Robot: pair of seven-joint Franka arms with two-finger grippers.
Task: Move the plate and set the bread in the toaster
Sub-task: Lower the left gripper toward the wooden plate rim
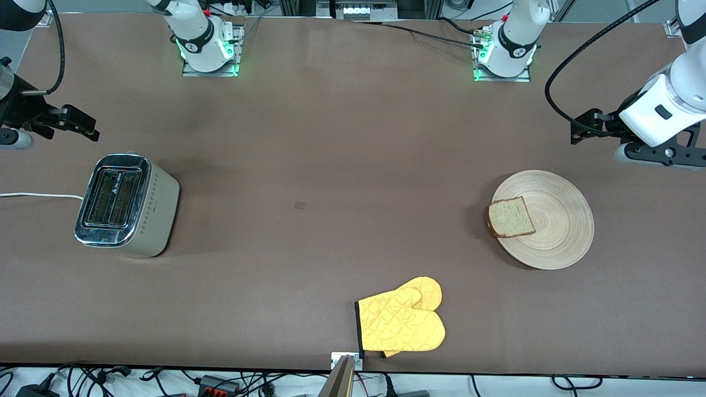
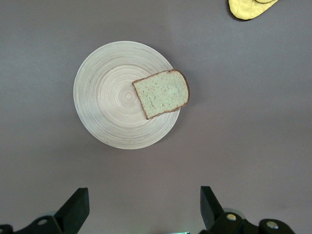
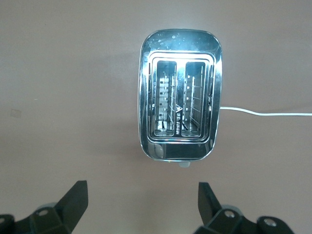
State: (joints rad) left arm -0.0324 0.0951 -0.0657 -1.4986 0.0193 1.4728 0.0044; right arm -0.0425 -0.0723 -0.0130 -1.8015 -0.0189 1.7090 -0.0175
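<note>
Nearest the front camera, a yellow oven mitt (image 1: 401,322) lies by the front edge of the tabletop (image 1: 331,138), about midway along it and well apart from everything else. Farther in, toward the left arm's end of the tabletop, sits the plate (image 1: 551,220), and the bread (image 1: 511,218) rests flat on the part of it that faces the middle of the tabletop, its crust hanging slightly past the rim. At about the same depth, toward the right arm's end, the toaster (image 1: 128,205) stands upright with both slots empty and its white cord (image 1: 38,195) trailing off toward the tabletop's end edge. The left gripper (image 2: 144,207) hangs up in the air with its fingers spread wide and empty, over bare tabletop just beside the plate; the right gripper (image 3: 139,204) hangs likewise wide open and empty, over bare tabletop beside the toaster. Nothing seems started yet. Moving the plate looks like the first step; to do it well, the left fingers should probably pinch the rim on a bare stretch away from the slice and keep the plate level, since the overhanging bread could slide off. The wide brown stretch between plate and toaster is open, so the only things to steer around appear to be the mitt and the cord.
</note>
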